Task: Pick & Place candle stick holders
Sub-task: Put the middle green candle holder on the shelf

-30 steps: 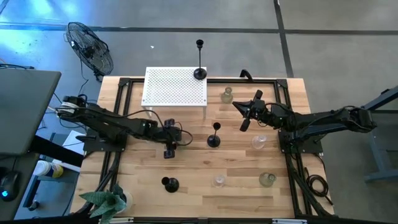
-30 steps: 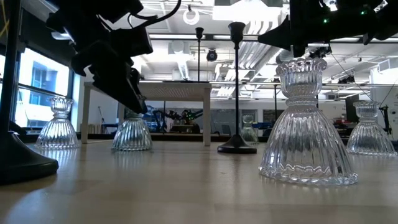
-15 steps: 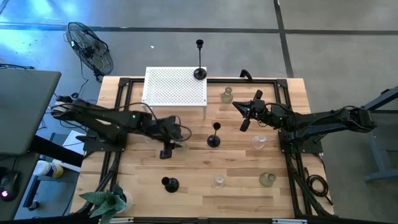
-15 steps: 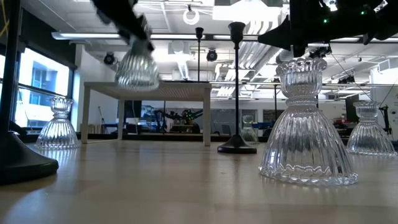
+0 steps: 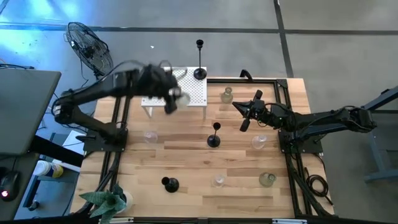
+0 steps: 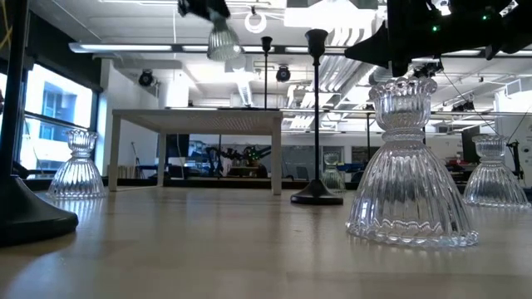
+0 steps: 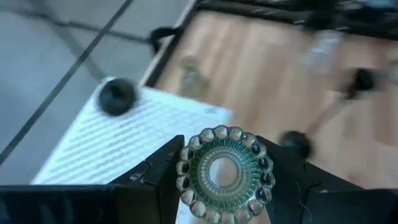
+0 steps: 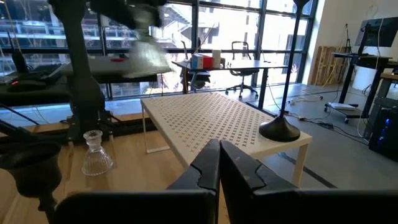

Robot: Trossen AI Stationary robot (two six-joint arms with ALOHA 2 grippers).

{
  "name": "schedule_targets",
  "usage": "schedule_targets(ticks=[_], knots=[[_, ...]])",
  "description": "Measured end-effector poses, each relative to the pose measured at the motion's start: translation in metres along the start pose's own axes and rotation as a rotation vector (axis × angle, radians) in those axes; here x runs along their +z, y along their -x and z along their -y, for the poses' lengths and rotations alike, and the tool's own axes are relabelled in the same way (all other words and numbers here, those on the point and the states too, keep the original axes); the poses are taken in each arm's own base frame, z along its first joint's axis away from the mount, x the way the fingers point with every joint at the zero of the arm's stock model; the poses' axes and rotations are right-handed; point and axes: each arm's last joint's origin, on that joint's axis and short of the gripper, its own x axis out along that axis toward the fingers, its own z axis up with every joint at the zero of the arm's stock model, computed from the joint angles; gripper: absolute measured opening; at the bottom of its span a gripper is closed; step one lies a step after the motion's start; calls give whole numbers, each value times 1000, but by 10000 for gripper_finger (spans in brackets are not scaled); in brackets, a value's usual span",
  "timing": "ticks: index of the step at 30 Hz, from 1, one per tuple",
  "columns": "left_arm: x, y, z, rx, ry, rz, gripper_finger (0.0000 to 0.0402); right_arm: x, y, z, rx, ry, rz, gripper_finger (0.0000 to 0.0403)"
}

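My left gripper point(image 5: 172, 99) is shut on a pale-green glass candle stick holder point(image 7: 224, 171), high above the white perforated little table point(image 5: 174, 87); the holder also shows in the low view point(image 6: 223, 37). A black holder point(image 5: 199, 73) stands on that table's far right corner. My right gripper point(image 5: 244, 117) is shut and empty, above the table top at the right. Two more black holders point(image 5: 214, 140) point(image 5: 169, 183) and several glass ones point(image 5: 227, 94) point(image 5: 150, 135) point(image 5: 259, 142) stand on their bases on the wood. My left gripper pinches the glass holder between its two fingers point(image 7: 163, 177), one on each side just behind the scalloped round rim point(image 7: 186, 168). That rim end faces the wrist camera. The holder is lifted clear, above the white table, its wide end lowest in the low view.
A black floor fan point(image 5: 90, 46) stands off the table's far left corner and a plant point(image 5: 109, 200) sits at the near left corner. Two more glass holders point(image 5: 218, 180) point(image 5: 267, 179) stand near the front edge. A black frame point(image 5: 286, 87) runs around the table.
My left gripper has lifted the glass holder off the wood at the table's left middle, carried it up and toward the far edge, and now holds it over the white perforated table. The holder is far higher in the low view. My right arm has kept still.
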Motion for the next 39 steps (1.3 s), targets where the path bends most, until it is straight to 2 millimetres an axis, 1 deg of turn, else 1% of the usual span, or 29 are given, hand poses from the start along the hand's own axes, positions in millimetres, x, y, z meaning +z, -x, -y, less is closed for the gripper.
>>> schedule_targets(ticks=[3,5,8,10,13,16,22,26,31,35,39], knots=[[6,-18,-35,51,55,-24,166,0,0,0,0,0,0,1],[6,-30,-59,93,92,-58,166,0,0,0,0,0,0,1],[1,-51,-90,143,126,-108,167,0,0,0,0,0,0,2],[-3,-63,-106,162,153,-139,167,0,0,0,0,7,0,1],[-9,-75,-123,172,177,-169,167,0,0,0,0,10,0,1],[-12,-87,-128,176,171,-184,167,0,0,0,0,16,0,2],[-7,-101,-131,185,138,-129,167,0,0,0,0,18,0,2],[-10,-113,-134,218,138,-160,168,0,0,0,0,18,0,1],[-15,-121,-136,250,115,-205,168,0,0,0,0,18,0,1],[-12,-121,-137,256,111,-173,168,0,0,0,0,18,0,2],[-12,-121,-137,259,111,-177,168,0,0,0,0,18,0,1]])
